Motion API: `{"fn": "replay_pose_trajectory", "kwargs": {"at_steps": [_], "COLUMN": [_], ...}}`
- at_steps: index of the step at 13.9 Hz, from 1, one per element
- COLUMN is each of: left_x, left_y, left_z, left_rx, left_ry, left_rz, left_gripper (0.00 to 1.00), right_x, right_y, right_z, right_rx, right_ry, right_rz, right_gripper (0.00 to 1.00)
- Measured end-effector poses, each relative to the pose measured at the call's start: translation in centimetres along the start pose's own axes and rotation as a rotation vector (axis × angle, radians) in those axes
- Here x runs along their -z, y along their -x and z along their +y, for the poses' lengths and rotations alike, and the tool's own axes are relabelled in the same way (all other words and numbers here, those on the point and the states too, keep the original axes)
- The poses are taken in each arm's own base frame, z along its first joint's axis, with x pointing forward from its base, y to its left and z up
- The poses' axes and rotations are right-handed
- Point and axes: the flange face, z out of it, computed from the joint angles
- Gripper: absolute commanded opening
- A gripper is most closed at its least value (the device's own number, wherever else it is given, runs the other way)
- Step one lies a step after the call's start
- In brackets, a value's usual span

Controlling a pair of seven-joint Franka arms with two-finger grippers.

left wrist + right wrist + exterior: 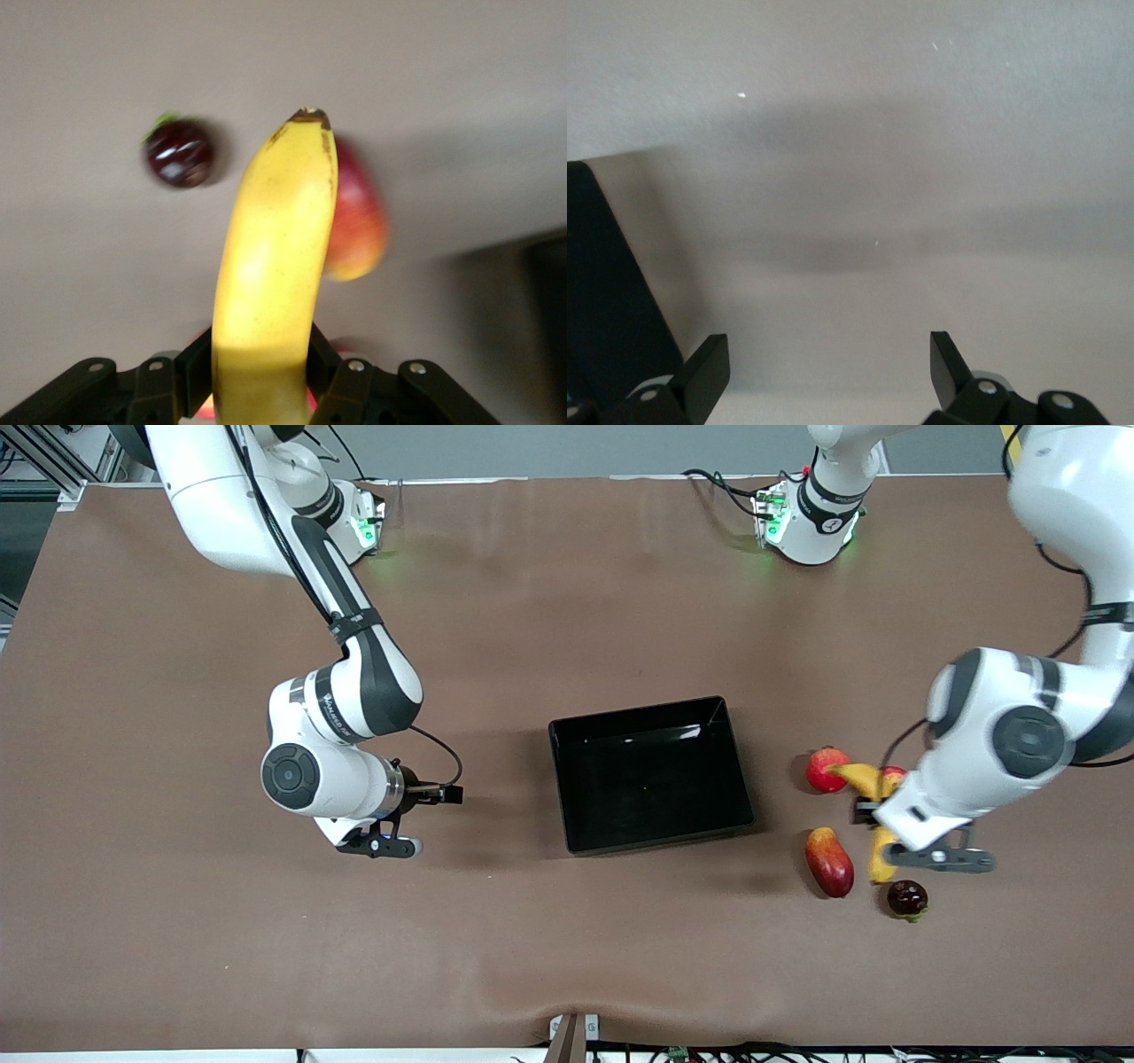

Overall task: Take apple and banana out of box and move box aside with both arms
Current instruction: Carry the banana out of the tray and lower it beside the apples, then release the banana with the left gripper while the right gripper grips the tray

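Observation:
My left gripper is shut on the long yellow banana, gripping it near its middle, among the fruits at the left arm's end of the table. A round red fruit lies by the banana's farther end. Another small red fruit is mostly hidden under the left wrist. The glossy black box sits mid-table with nothing in it. My right gripper waits open over bare table beside the box, toward the right arm's end.
An oblong red-orange mango lies beside the banana, between it and the box. A dark maroon round fruit with a green stem sits nearest the front camera. Brown cloth covers the table.

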Motion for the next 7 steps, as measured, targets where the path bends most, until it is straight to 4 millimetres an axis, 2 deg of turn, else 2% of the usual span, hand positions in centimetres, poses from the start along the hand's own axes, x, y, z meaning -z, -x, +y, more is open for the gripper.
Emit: {"fn": "replay_pose_trajectory", "kwargs": {"at_steps": [2, 4, 5, 7], "left_x": [-1.9, -3.9, -5.3, -8.5], "left_y": [1.6, 3.0, 3.6, 4.4], "left_z": [-6.0, -11.1, -13.1, -15.6], "left_rx": [-0.064, -0.133, -0.163, -0.198], "left_ry": [0.010, 0.026, 0.038, 0.070], "left_rz": [-0.021, -0.001, 0.011, 0.035], "left_gripper": [0.00, 0.00, 0.00, 0.00], "right_x": [0.4, 0.9, 0.9, 0.4], "right_y": [-0.5, -0.8, -0.5, 0.8], "right_z": [-0.4, -1.3, -2.5, -6.6], "right_rx": [0.098, 0.179, 0.214, 0.279], "right_ry": [-0.015, -0.028, -0.034, -0.047], "right_rz": [0.057, 0.113, 0.140, 0.203], "right_gripper": [1.00, 1.00, 1.00, 1.00]}}
